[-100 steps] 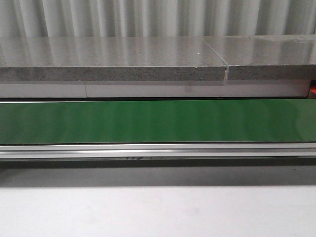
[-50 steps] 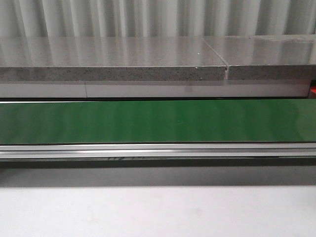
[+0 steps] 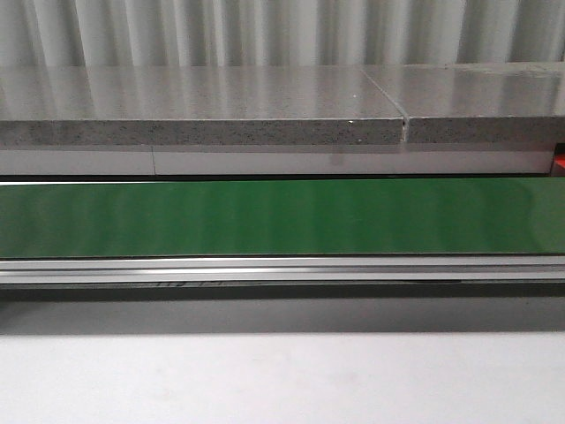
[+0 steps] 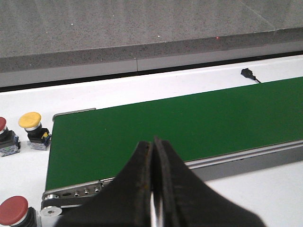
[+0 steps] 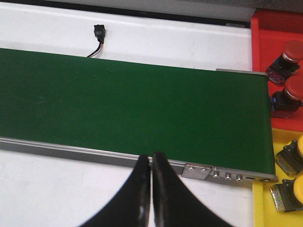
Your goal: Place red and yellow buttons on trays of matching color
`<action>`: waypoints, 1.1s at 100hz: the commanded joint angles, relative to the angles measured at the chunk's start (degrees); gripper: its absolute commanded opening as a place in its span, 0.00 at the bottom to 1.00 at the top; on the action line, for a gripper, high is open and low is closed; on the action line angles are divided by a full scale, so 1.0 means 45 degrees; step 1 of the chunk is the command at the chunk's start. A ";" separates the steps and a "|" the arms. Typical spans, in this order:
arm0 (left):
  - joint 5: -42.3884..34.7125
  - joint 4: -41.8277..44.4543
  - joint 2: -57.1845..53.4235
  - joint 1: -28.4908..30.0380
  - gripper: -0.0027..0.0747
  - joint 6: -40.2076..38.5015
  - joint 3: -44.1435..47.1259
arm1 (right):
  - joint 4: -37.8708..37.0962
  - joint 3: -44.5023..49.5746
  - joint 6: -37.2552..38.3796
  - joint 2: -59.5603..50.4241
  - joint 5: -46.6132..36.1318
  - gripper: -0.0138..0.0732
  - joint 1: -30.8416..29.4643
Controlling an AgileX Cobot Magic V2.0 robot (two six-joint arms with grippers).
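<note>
Looking at the unsorted buttons: we see a yellow button (image 4: 30, 121), a red button (image 4: 13, 211) and a second red cap (image 4: 2, 124) at the picture's edge, all on the white table (image 4: 142, 87) off the conveyor belt's (image 4: 180, 123) end, in the left wrist view.
Left gripper (image 4: 152, 189): clenched, fingers pressed together, grasping nothing; we judge it the nearer arm.
Direction: the buttons lie off to one side of our left claw, past the belt's end roller; they stand upright, caps up.
Right gripper (image 5: 150, 189): clenched and empty, over the belt's near rail.
Trays: red tray (image 5: 265, 28) and yellow tray (image 5: 284, 137) sit beyond the belt's other end, already holding buttons.
</note>
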 commanded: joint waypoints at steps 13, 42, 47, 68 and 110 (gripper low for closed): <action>-0.1031 -0.0135 0.0133 -0.0097 0.01 -0.0027 -0.0316 | 0.0096 0.1260 -0.0068 -0.2785 -0.0846 0.19 -0.0015; -0.1341 -0.0135 0.0133 -0.0097 0.01 -0.0027 -0.0316 | 0.0096 0.2492 -0.0068 -0.5360 -0.0727 0.19 -0.0015; -0.1372 -0.0135 0.0133 -0.0097 0.01 -0.0027 -0.0316 | 0.0096 0.2492 -0.0068 -0.5424 -0.0658 0.19 -0.0015; -0.1534 0.0632 0.0776 -0.0097 0.01 -0.0388 -0.0498 | 0.0096 0.2506 -0.0068 -0.5437 -0.0111 0.19 -0.0015; -0.1654 0.1968 0.5502 -0.0097 0.01 -0.4208 -0.2354 | 0.0096 0.2506 -0.0068 -0.5437 -0.0015 0.19 -0.0015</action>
